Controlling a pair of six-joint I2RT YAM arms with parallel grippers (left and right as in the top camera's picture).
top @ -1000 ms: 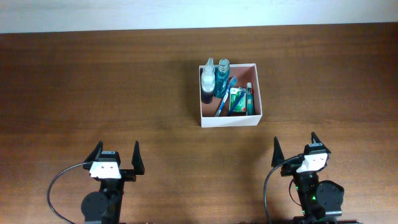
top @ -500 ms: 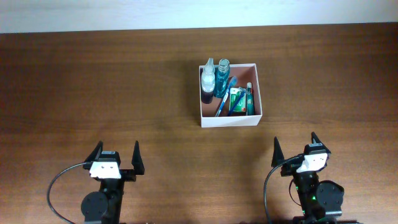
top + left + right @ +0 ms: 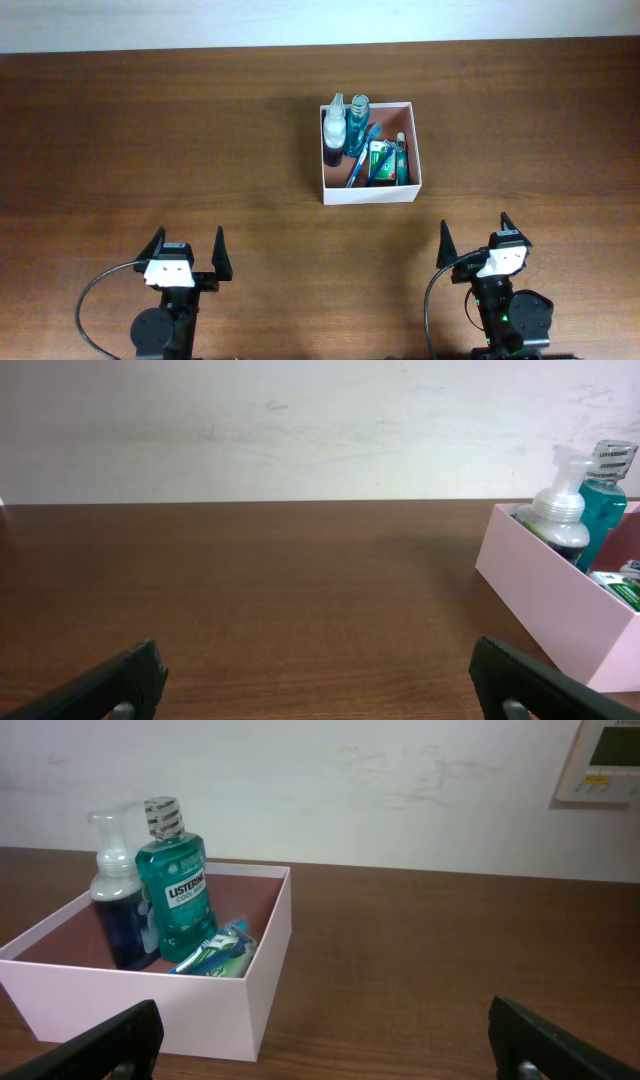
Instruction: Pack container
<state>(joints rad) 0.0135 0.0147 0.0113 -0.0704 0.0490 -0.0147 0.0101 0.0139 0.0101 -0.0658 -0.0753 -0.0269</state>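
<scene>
The container (image 3: pixel 368 193), a square white-walled box with a pinkish-brown inside, stands right of the table's middle. In it are a dark pump bottle (image 3: pixel 334 128), a teal mouthwash bottle (image 3: pixel 358 123), a blue toothbrush (image 3: pixel 360 160) and a green packet (image 3: pixel 380 160). The container also shows in the left wrist view (image 3: pixel 545 600) and the right wrist view (image 3: pixel 200 1005). My left gripper (image 3: pixel 187 253) is open and empty near the front edge at the left. My right gripper (image 3: pixel 477 240) is open and empty near the front edge at the right.
The brown wooden table (image 3: pixel 160 140) runs back to a white wall (image 3: pixel 300 430). A white wall-mounted control panel (image 3: pixel 603 760) shows at the top right of the right wrist view.
</scene>
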